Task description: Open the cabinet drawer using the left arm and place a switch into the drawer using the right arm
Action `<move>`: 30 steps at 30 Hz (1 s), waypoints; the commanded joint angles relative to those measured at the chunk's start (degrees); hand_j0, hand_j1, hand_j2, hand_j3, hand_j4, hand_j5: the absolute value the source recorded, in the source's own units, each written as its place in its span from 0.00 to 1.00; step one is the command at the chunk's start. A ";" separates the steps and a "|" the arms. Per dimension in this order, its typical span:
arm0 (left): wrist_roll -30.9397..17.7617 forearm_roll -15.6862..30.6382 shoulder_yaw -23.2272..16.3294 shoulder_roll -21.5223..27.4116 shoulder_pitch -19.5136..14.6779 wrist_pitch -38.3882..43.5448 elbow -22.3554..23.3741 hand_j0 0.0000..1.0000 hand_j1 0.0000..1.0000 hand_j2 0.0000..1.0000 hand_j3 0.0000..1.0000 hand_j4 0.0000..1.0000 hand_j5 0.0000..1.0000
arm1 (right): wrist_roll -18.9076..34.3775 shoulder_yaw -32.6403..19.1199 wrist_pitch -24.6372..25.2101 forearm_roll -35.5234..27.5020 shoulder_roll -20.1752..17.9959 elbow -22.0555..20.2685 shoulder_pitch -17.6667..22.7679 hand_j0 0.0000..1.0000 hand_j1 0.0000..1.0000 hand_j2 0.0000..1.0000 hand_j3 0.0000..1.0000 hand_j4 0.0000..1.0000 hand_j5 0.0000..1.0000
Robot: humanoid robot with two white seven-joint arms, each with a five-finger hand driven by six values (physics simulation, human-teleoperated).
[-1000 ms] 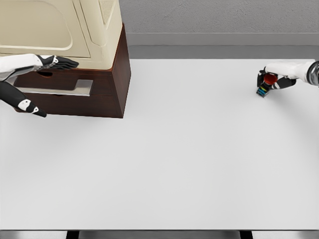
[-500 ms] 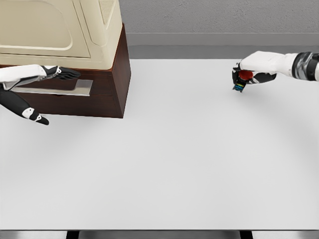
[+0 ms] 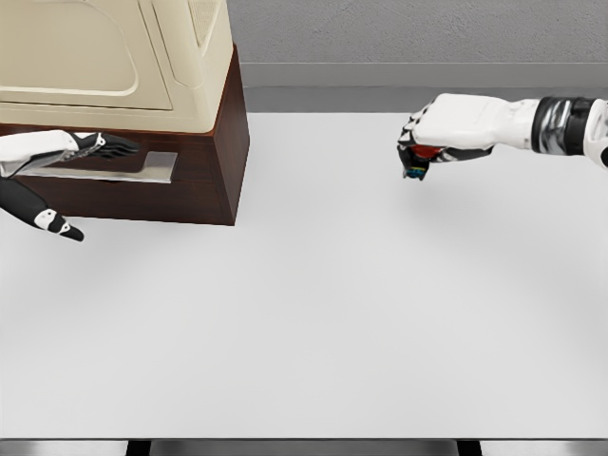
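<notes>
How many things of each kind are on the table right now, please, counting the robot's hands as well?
Cabinet: 1
Switch: 1, held in the right hand
Robot hands: 2, the left hand at the drawer front, the right hand above the table
Total: 4

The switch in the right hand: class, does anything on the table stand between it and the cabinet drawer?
Nothing visible does. The right hand holds the switch above bare table; the stretch leftward to the cabinet and its drawer shows no objects.
</notes>
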 commanded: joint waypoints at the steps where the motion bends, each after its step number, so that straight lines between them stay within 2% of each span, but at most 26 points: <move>1: 0.01 0.12 0.06 0.08 0.00 0.04 0.59 1.00 1.00 1.00 1.00 1.00 1.00 | -0.07 0.61 0.17 -0.62 -0.83 -3.51 0.00 0.44 0.44 0.44 0.44 0.44 0.44; 6: 0.01 0.12 0.06 0.08 0.09 0.04 0.68 1.00 1.00 1.00 1.00 1.00 1.00 | -0.07 2.11 0.17 -2.90 -0.92 -8.26 -0.09 0.44 0.44 0.44 0.44 0.44 0.44; 13: 0.01 0.21 0.15 -0.28 0.61 0.04 1.12 1.00 1.00 1.00 1.00 1.00 1.00 | -0.07 4.22 0.17 -4.83 -0.04 -10.10 -1.41 0.44 0.44 0.44 0.44 0.44 0.44; 23: 0.01 0.56 0.59 -0.28 0.88 0.04 1.03 1.00 1.00 1.00 1.00 1.00 1.00 | -0.07 7.29 0.26 -9.41 3.74 -10.37 -4.31 0.44 0.44 0.44 0.44 0.44 0.44; 30: 0.01 0.65 0.94 -0.19 1.67 0.04 1.03 1.00 1.00 1.00 1.00 1.00 1.00 | -0.07 10.63 1.05 -10.20 7.08 -9.66 -7.03 0.44 0.44 0.44 0.44 0.44 0.44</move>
